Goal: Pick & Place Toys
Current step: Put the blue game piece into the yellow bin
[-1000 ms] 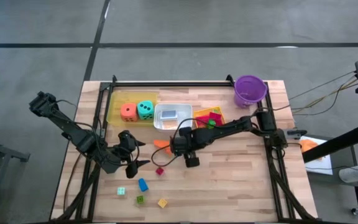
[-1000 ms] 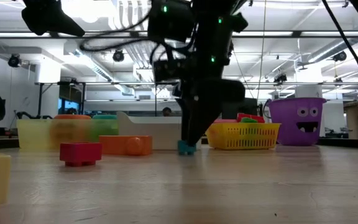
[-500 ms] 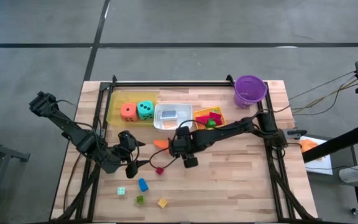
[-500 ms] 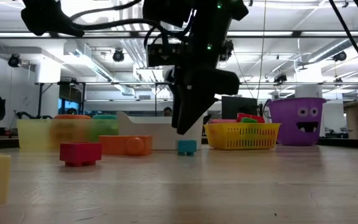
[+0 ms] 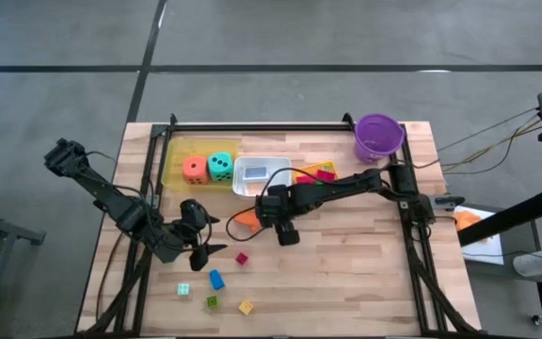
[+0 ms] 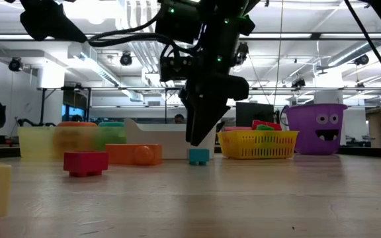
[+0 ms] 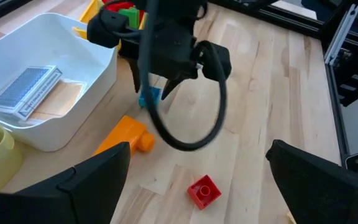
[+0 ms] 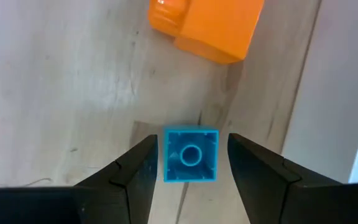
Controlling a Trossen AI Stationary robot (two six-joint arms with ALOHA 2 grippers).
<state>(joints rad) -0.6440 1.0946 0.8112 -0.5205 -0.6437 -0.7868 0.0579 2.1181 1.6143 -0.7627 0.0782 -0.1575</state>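
Small blue block (image 8: 191, 155) sits on the counter (image 5: 365, 273) just beside the white tray (image 5: 262, 176), on its open-counter side, near the orange block (image 8: 207, 26); right hand (image 8: 191, 163) hangs above it, fingers apart, straddling it, nothing held. Looks light, rigid, smooth plastic: pinch the two flat sides squarely, hollow underside up. Left hand (image 7: 197, 180) waits wide apart, farther from the tray.

I read no words, brand names or numbers anywhere, dots on the teal die (image 5: 220, 166) and orange die (image 5: 194, 169) visible, print on the card (image 7: 28, 91) illegible
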